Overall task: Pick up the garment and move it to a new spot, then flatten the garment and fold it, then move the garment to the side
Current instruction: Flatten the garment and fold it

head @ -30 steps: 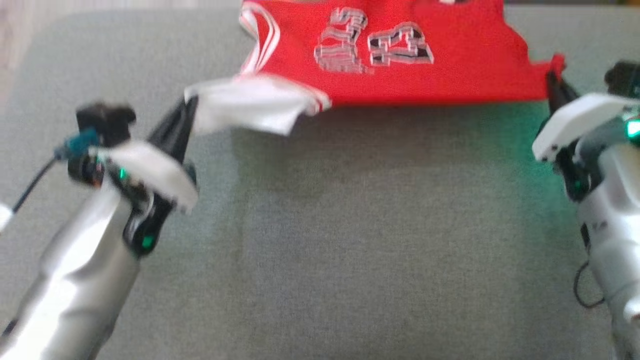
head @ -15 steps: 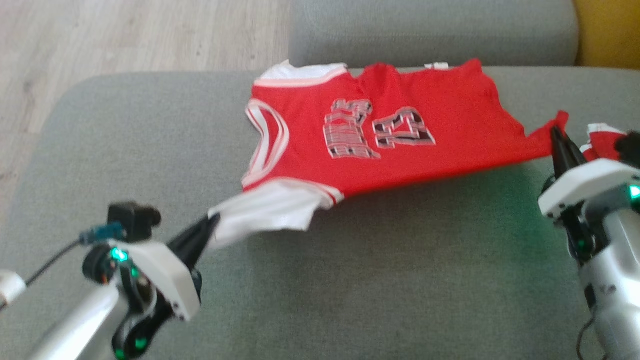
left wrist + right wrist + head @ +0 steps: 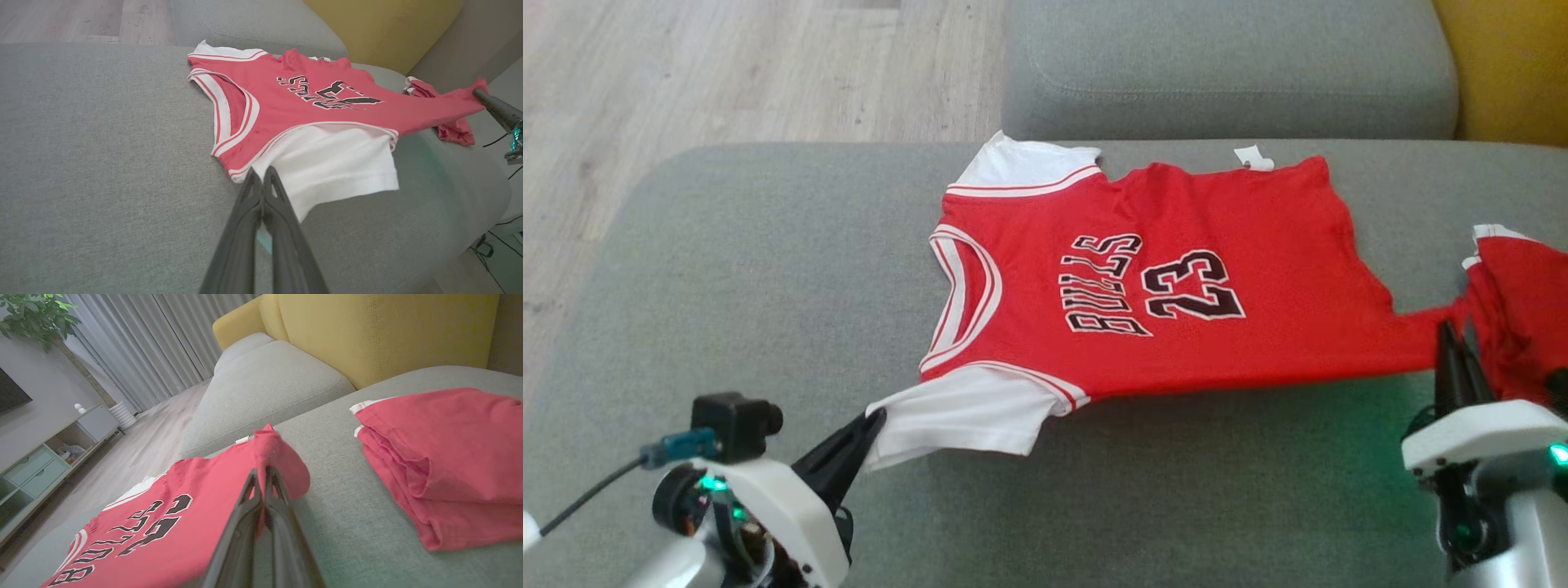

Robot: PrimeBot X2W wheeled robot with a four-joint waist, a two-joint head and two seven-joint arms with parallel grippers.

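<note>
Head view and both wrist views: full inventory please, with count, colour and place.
jersey: one, red with white sleeves and black lettering, spread on the seat cushion
folded garment: one, red, on the seat cushion right of the jersey
seat cushion: one, grey, under both garments
far cushion: one, grey, beyond the jersey
backrest: one, yellow, behind the cushions
floor: one, pale wood, beyond the seat cushion, left
curtains: one set, grey, far wall
plant: one, green, by the curtains
left pincer: one, dark, shut on the jersey's white sleeve
right pincer: one, dark, shut on the jersey's red corner
</note>
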